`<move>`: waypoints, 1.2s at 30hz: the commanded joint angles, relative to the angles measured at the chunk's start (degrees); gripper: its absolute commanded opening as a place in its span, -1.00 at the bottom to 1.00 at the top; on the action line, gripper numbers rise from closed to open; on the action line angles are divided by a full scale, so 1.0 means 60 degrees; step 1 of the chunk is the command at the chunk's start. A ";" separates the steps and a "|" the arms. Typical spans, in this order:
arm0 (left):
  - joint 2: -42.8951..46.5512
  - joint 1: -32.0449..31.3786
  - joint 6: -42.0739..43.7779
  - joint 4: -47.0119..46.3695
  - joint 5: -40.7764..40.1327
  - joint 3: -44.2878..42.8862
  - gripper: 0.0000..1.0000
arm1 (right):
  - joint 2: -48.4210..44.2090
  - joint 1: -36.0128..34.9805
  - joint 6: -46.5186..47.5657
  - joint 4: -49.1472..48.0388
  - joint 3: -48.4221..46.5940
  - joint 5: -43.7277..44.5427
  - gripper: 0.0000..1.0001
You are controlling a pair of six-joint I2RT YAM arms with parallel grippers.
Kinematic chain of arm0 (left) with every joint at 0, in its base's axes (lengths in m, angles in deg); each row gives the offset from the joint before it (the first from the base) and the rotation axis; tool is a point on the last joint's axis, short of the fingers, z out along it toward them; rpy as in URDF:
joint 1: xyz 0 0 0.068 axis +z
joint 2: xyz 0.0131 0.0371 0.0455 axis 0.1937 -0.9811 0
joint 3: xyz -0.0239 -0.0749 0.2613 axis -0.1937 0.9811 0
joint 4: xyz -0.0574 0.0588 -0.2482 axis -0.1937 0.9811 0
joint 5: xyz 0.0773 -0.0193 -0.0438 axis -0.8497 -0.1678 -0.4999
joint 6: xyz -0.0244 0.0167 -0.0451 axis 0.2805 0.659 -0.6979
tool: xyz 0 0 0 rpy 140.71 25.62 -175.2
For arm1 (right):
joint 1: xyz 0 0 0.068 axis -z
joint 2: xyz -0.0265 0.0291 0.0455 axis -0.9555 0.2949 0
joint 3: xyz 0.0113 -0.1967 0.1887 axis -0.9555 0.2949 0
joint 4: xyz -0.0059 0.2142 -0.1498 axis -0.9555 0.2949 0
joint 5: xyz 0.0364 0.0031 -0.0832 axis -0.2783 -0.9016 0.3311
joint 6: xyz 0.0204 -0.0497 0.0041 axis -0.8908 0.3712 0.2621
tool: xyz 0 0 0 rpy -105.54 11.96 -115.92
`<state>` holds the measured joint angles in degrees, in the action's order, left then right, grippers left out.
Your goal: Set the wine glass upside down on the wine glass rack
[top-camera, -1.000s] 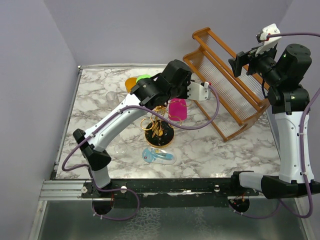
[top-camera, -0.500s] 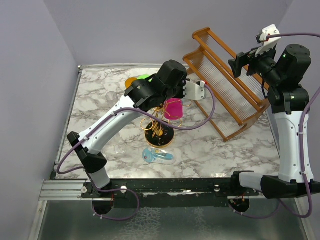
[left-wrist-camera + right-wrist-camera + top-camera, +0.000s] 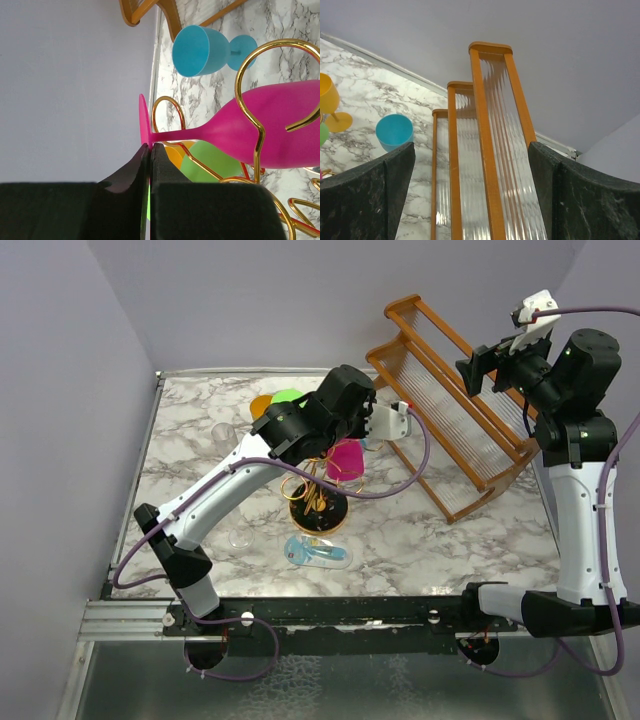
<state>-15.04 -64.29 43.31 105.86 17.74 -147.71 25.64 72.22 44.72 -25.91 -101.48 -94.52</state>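
Nearly there, it seems: the wine glass (image 3: 220, 132) stem sits in a wine glass rack (image 3: 318, 512) ring, left gripper (image 3: 149, 150) pinching its foot, release pending; right gripper (image 3: 470, 155) gapes empty at two o'clock.

White arms (image 3: 225, 480), black joints and jaws; purple cables (image 3: 427, 450)

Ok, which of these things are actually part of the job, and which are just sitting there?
In the job: pink wine glass, gold wire rack, left gripper pinching the glass's foot.
Just lying about: blue glass standing upright, green glass, orange glass, wooden slatted rack.
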 commanded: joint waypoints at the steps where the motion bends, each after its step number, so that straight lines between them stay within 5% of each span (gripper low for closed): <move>1: 0.0082 -0.0024 -0.0368 -0.0326 -0.0681 0.0048 -1.00 | -0.0123 0.0075 -0.0079 -0.0247 0.0052 -0.0229 0.88; 22: -0.0871 -0.0032 -0.1282 -0.0417 -0.1826 -0.0448 -1.00 | -0.0101 0.0089 -0.0094 -0.0287 0.0145 -0.0454 0.89; 36: -0.0979 -0.0038 -0.1728 -0.0138 -0.0620 -0.0566 -0.84 | -0.0129 0.0104 -0.0079 -0.0322 0.0235 -0.0511 0.89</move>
<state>-20.62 -64.29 35.18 103.87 10.47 -149.09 25.64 72.55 44.72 -26.19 -100.62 -96.16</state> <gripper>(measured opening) 0.068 0.943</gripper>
